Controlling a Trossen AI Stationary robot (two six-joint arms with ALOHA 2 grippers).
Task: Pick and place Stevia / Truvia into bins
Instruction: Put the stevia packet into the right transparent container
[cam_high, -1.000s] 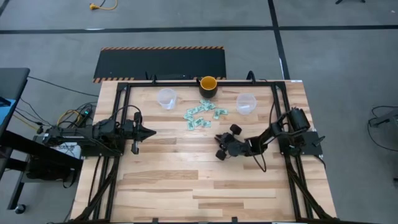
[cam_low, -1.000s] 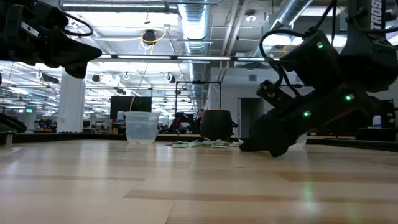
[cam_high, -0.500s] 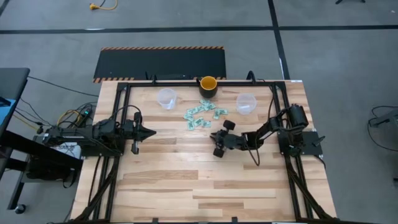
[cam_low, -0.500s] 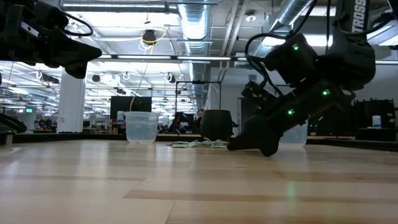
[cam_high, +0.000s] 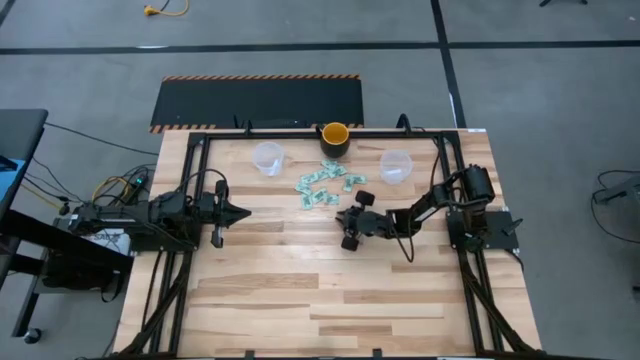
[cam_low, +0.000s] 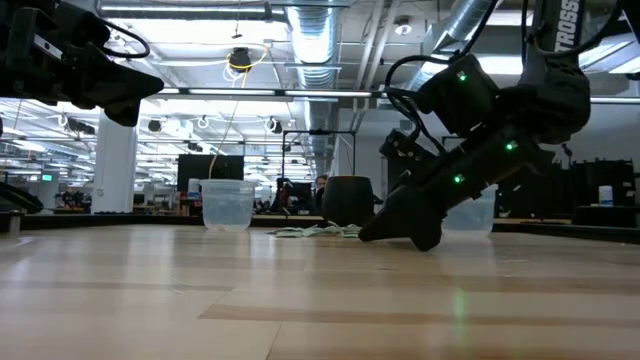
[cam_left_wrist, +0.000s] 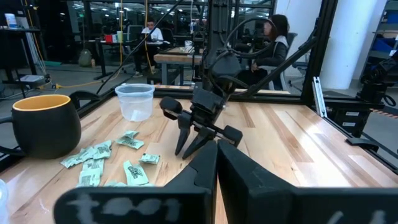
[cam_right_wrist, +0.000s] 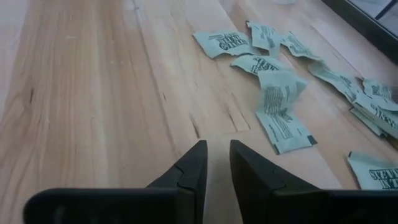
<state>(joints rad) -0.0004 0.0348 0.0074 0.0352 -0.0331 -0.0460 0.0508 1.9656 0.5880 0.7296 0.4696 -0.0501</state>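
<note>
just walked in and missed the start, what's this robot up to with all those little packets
The right gripper is low over the table beside a pile of green sachets, fingers a little apart with nothing between them. The left gripper waits shut at the left side. Two clear cups stand at the back, either side of a yellow-orange cup.

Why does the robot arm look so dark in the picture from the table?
In the low view, bright ceiling lights shine from behind, so the right gripper shows as a dark shape. In the right wrist view, the green packets are evenly lit and readable.
</note>
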